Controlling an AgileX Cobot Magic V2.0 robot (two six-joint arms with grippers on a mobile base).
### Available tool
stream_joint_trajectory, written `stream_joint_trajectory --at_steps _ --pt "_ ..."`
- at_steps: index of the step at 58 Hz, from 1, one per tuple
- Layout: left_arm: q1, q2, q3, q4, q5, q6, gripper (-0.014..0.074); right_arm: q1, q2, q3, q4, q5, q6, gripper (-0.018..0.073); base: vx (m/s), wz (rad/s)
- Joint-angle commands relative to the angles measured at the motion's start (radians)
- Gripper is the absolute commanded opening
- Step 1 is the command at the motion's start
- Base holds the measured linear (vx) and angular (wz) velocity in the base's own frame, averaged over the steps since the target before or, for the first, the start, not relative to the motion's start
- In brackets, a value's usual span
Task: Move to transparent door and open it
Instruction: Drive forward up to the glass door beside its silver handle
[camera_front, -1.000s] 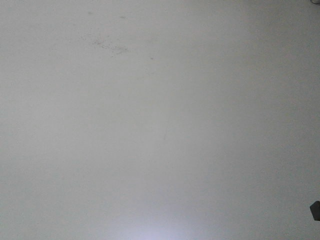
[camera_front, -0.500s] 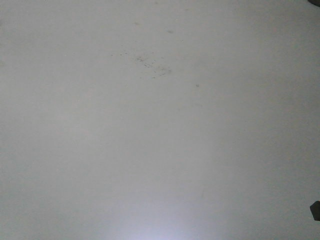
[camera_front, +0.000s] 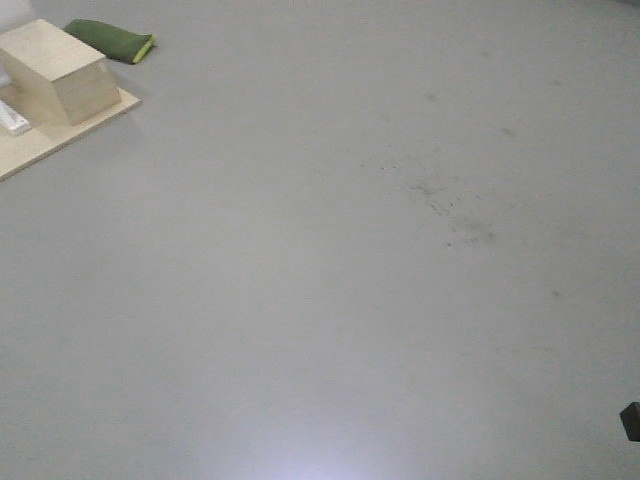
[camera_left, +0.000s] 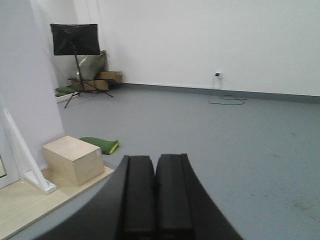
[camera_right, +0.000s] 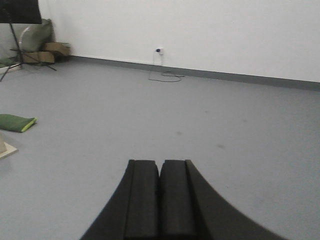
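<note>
Left claw (camera_left: 154, 197): we find it pressed together, empty.
Right claw (camera_right: 160, 197): likewise pressed together.
Door: in view, off to the left; the left arm is nearer.

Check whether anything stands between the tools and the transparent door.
The door shows off to the left, beside the wooden box. Ahead of the shut left tool and right tool lies grey floor; a wooden box and a green cushion sit off to the left.
</note>
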Motion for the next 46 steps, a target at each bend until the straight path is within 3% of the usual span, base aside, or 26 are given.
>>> stream_joint_trajectory --at_steps 1,46 --pt "-0.001 -0.013 0.032 -0.009 -0.082 -0.004 -0.0006 -0.005 -0.014 0.015 -0.001 -0.080 -0.008 -0.0008 0.78 0.63" --pt "0.000 -0.013 0.032 -0.009 -0.082 -0.004 -0.0006 -0.005 -0.014 0.015 -0.001 -0.080 -0.008 -0.0008 0.75 0.76"
